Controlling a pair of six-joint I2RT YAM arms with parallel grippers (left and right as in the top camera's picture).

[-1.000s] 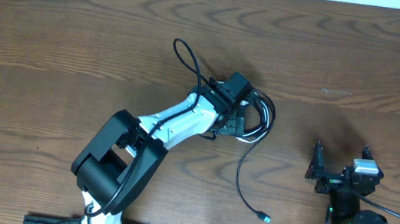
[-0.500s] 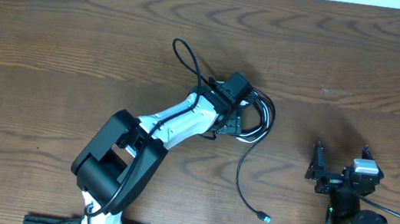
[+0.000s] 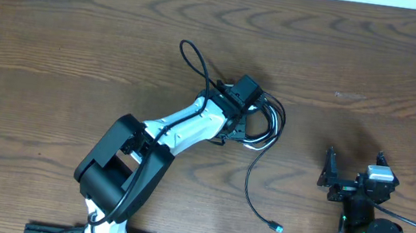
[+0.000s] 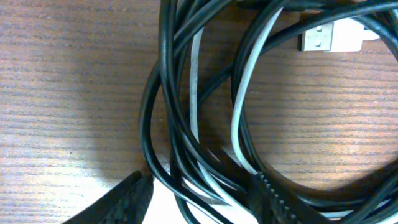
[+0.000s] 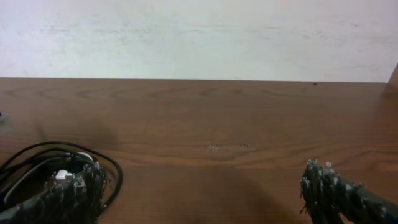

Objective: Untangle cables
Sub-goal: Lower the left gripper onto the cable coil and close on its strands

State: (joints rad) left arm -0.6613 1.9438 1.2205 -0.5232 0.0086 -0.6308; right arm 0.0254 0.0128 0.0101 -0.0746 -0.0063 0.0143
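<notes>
The cables lie as a tangled coil (image 3: 270, 123) at mid-table, black cords (image 4: 158, 93) looped with a white cord (image 4: 239, 112) whose white plug (image 4: 326, 37) lies flat. One black cord trails toward the front and ends in a small plug (image 3: 277, 228). My left gripper (image 4: 199, 196) is down on the coil, its jaws partly closed with several strands between them and gaps still showing. My right gripper (image 3: 354, 161) sits at the front right, wide open and holding nothing. In the right wrist view, the coil (image 5: 37, 152) is far off to the left of the right gripper (image 5: 202, 193).
A thick black cable fixed to the left arm loops up (image 3: 192, 56) behind its wrist. The wooden table (image 3: 376, 66) ends at a white wall at the back. The arm bases stand along the front edge.
The left jaws have narrowed around the coil's strands, and the near loops have drawn slightly together. The right arm has not moved.
</notes>
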